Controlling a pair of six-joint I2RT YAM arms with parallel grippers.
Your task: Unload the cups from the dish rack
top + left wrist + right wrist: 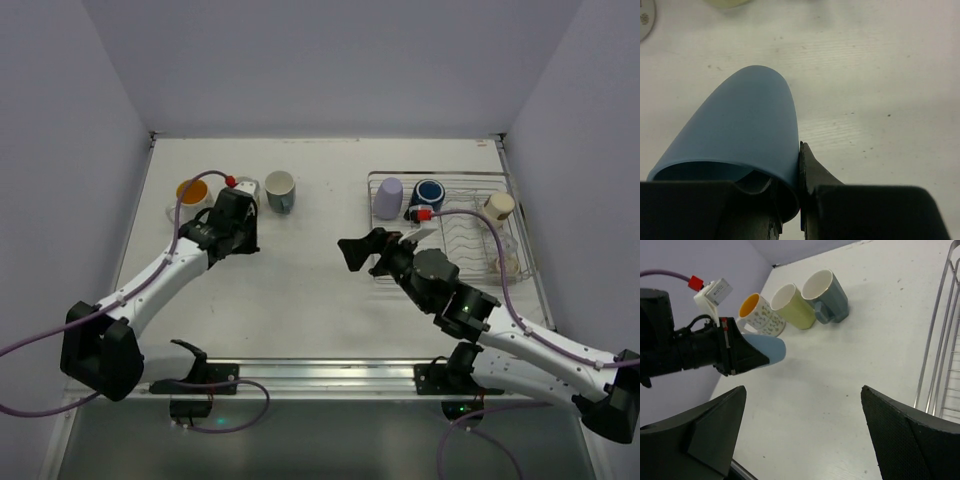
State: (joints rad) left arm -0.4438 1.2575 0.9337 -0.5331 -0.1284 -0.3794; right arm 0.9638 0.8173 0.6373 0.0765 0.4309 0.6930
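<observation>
My left gripper [790,200] is shut on the rim of a light blue cup [740,130], held tilted, bottom end down, just above the table; both also show in the right wrist view, the cup [769,347] sticking out of the gripper [740,354]. In the top view the left gripper [238,232] hides this cup. An orange-inside white cup [757,315], a pale yellow-green cup [795,305] and a grey cup [827,295] stand in a row behind it. The dish rack [470,182] holds a lavender cup [388,197], a navy cup [428,194] and a cream cup [498,207]. My right gripper [802,388] is open and empty, left of the rack [940,325].
The grey cup [279,190] and orange-inside cup [191,192] stand at the back left of the table. Walls close in the table at left, back and right. A metal rail [320,372] runs along the near edge between the arm bases.
</observation>
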